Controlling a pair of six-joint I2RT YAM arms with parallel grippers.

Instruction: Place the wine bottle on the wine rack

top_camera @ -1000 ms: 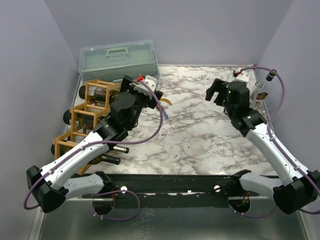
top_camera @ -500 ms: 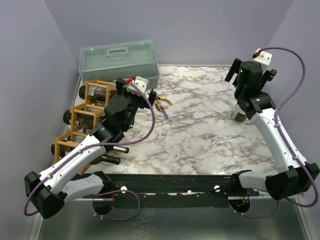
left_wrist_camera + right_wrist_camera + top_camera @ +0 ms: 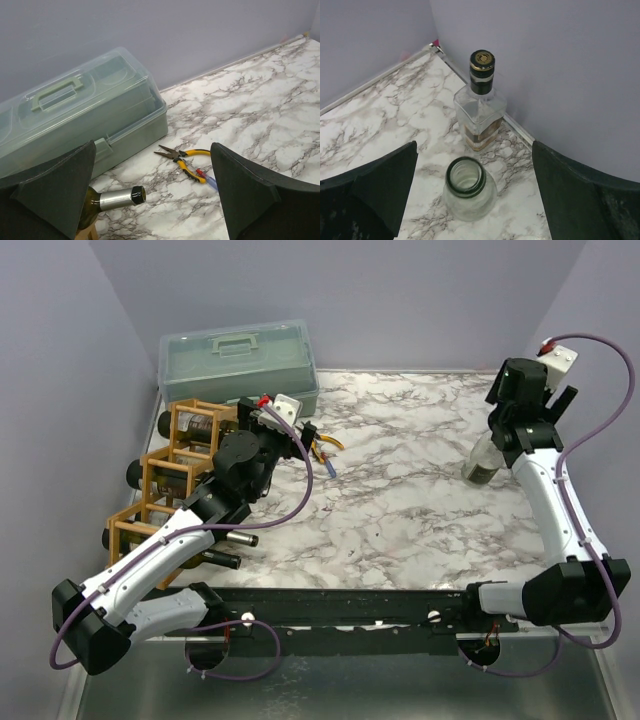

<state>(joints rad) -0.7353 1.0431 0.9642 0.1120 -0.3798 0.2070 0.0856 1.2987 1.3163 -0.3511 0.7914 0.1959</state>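
The wine rack (image 3: 160, 475) of orange-tan sticks stands at the table's left edge. Dark wine bottles lie in its cells, with two necks (image 3: 232, 538) sticking out at the front. In the left wrist view a green bottle's silver-foiled neck (image 3: 117, 197) pokes out beside my left finger. My left gripper (image 3: 297, 433) (image 3: 152, 165) is open and empty just right of the rack's top. My right gripper (image 3: 503, 428) (image 3: 475, 147) is open and empty above a clear open-mouthed glass bottle (image 3: 469, 194) (image 3: 483, 462). A square clear bottle (image 3: 481, 107) with a black cap stands behind it by the right wall.
A pale green plastic toolbox (image 3: 238, 362) (image 3: 75, 120) stands at the back left behind the rack. Yellow-handled pliers (image 3: 184, 159) (image 3: 325, 447) and a small blue-and-red tool lie on the marble table (image 3: 400, 500) in front of the toolbox. Walls close in the left, back and right sides.
My right arm has swung right and back towards the far right corner, ending above the clear glass bottle. My left gripper has shifted slightly by the rack's top, uncovering the pliers.
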